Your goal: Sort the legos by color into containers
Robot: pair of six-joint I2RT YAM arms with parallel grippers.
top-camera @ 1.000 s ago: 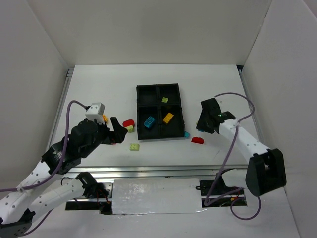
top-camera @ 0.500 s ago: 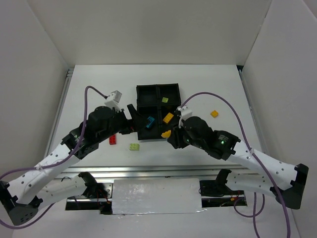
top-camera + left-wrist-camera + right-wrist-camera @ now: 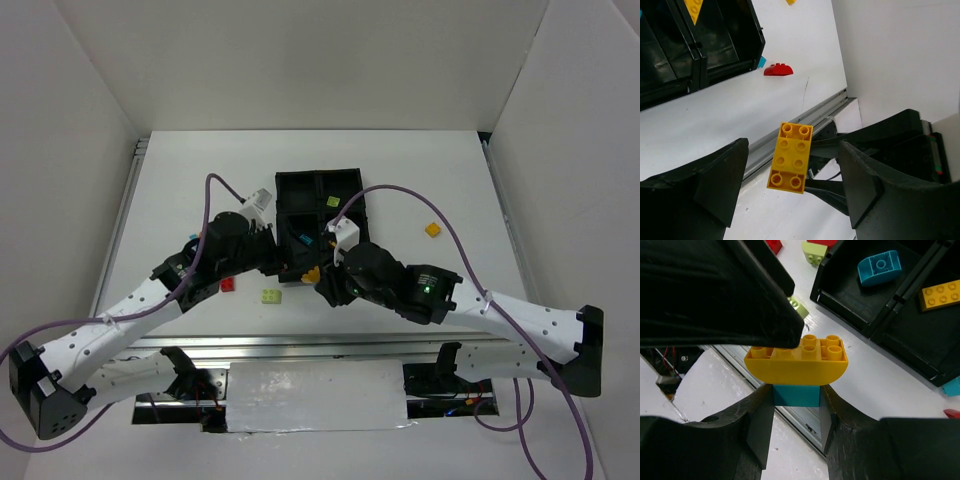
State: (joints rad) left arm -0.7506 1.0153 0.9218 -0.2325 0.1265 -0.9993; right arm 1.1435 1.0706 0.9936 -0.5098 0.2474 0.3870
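White desk with black tray: right pincer pinches a cyan brick topped by a yellow brick beside the tray's near edge; left pincer is spread, flanking the yellow brick.

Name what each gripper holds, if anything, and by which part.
Right gripper: a yellow brick stacked on a cyan brick, jaws clamped on the cyan one's sides. Left gripper: nothing; its jaws stand open around the yellow brick.
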